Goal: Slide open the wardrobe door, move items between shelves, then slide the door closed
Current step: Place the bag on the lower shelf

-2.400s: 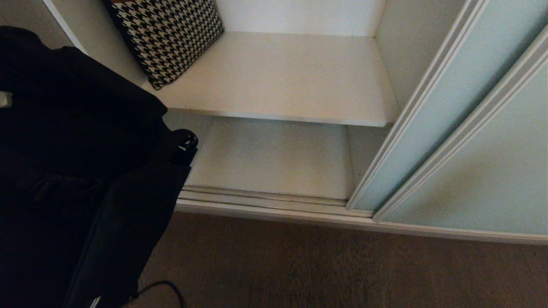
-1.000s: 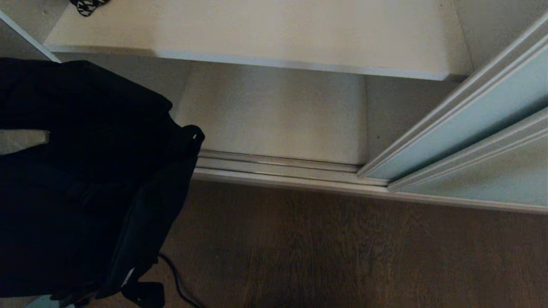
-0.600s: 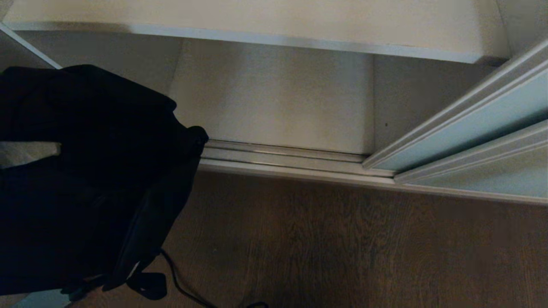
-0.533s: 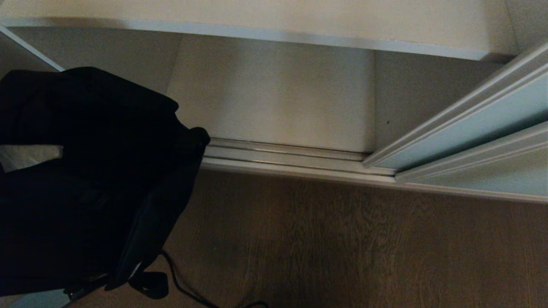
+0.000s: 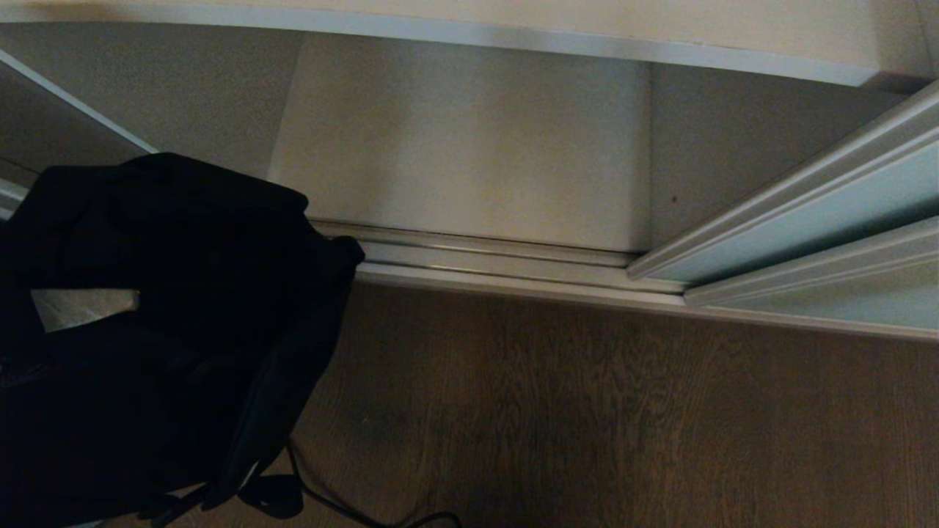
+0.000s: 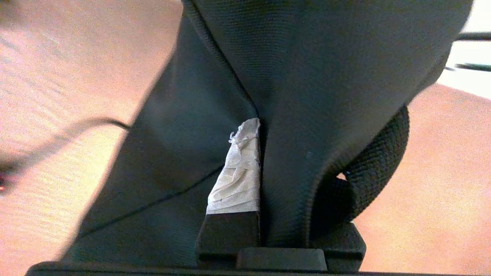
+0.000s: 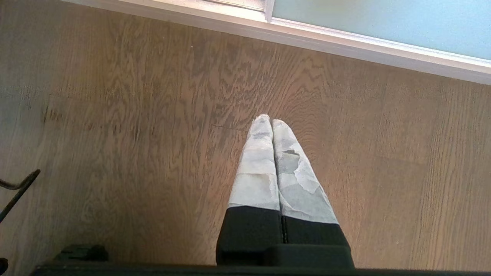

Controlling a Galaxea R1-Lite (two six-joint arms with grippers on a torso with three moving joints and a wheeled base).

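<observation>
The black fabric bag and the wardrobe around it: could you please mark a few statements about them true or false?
1. The left gripper is shut on the black fabric bag. True.
2. The bag lies on the bottom shelf. False: it hangs from the gripper in front of the wardrobe, over the wood-grain floor.
3. The right gripper holds a strap. False: its fingers are pressed together on nothing, above the floor.
4. The sliding wardrobe door stands open, leaving the bottom shelf exposed. True.
5. A houndstooth cushion sits on the bottom shelf. False: that shelf is bare.
</observation>
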